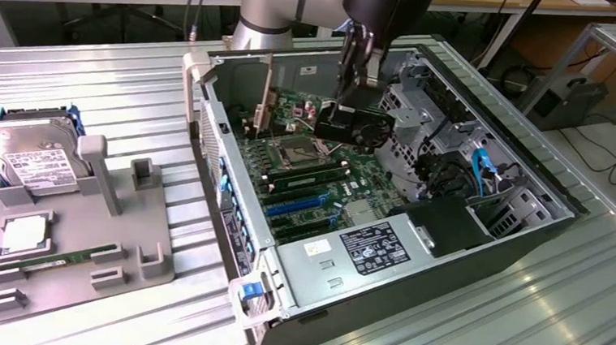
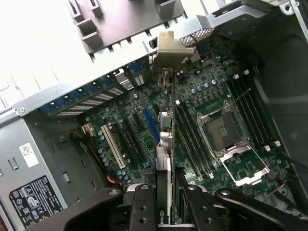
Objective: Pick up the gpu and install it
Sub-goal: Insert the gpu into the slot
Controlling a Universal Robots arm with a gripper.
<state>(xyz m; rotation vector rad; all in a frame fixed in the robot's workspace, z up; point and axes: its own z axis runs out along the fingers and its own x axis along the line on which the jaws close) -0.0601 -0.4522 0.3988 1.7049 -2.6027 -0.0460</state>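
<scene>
The gpu (image 1: pixel 363 132), a green card with a black round fan, hangs inside the open computer case (image 1: pixel 521 228) above the motherboard (image 1: pixel 318 185), close to the CPU socket (image 1: pixel 293 149). My gripper (image 1: pixel 347 110) comes down from above and is shut on the card's upper edge. In the wrist view the gpu (image 2: pixel 164 144) shows edge-on between my black fingers (image 2: pixel 143 207), with its silver end bracket (image 2: pixel 171 48) at the far end by the case's rear slots. The card's edge runs beside the blue expansion slot (image 2: pixel 150 122), raised off the board.
A grey fixture tray (image 1: pixel 119 232) at the exterior view's left holds a hard drive (image 1: pixel 32 157) and a RAM stick (image 1: pixel 58 257). Blue and black slots (image 1: pixel 300 208) lie near the labelled power supply (image 1: pixel 374 246). Drive cages and cables (image 1: pixel 482 172) crowd the case's right side.
</scene>
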